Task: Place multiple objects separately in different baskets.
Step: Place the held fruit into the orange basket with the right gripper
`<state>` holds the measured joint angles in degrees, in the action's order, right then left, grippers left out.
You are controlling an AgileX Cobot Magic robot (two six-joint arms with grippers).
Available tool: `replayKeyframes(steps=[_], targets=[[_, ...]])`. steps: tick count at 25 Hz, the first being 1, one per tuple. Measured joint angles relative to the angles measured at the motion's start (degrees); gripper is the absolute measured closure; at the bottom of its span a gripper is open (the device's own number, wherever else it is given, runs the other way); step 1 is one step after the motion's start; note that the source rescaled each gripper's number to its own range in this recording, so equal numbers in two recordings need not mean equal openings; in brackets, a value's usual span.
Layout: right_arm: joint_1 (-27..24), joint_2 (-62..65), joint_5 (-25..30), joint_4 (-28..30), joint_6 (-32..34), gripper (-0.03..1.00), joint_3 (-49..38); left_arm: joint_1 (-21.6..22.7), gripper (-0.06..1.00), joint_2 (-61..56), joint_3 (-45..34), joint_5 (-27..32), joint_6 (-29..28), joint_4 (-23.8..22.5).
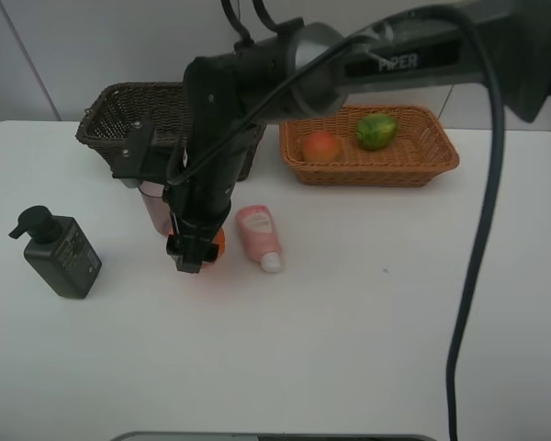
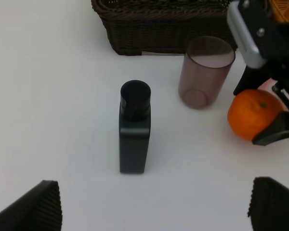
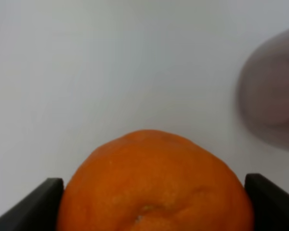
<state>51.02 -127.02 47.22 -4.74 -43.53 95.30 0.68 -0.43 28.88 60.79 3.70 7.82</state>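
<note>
My right gripper (image 1: 195,255) reaches across to the left, closed on the orange (image 3: 154,187), which it holds just above the table (image 1: 349,322). The orange also shows in the exterior view (image 1: 217,241) and the left wrist view (image 2: 253,114). The mauve cup (image 1: 154,208) stands upright just behind it. The pink tube (image 1: 259,235) lies to the orange's right. The dark pump bottle (image 1: 62,254) stands at the left, in front of my open, empty left gripper (image 2: 154,207). The red-orange fruit (image 1: 321,145) and green fruit (image 1: 376,130) lie in the light basket (image 1: 441,156).
The dark brown basket (image 1: 119,115) stands at the back left, partly hidden by my right arm (image 1: 257,83); what it holds cannot be seen. A black cable (image 1: 473,276) hangs down on the right. My left gripper is out of the exterior view.
</note>
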Motion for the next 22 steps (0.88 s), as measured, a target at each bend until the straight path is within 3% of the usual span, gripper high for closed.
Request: replayKeyframes(steps=[5,14,22], targets=[[-2.68,4.45,0.65,1.75,12.73,0.47,0.0,0.0,-0.06,0.0,0.0,0.0,0.0,0.0],[-12.44,8.15,3.36,14.33,42.29,0.47,0.0,0.0,-0.06,0.0,0.0,0.0,0.0,0.0],[-23.18,8.72,5.99,18.28,58.6,0.47,0.25,0.0,-0.06,0.0,0.0,0.0,0.0,0.0]])
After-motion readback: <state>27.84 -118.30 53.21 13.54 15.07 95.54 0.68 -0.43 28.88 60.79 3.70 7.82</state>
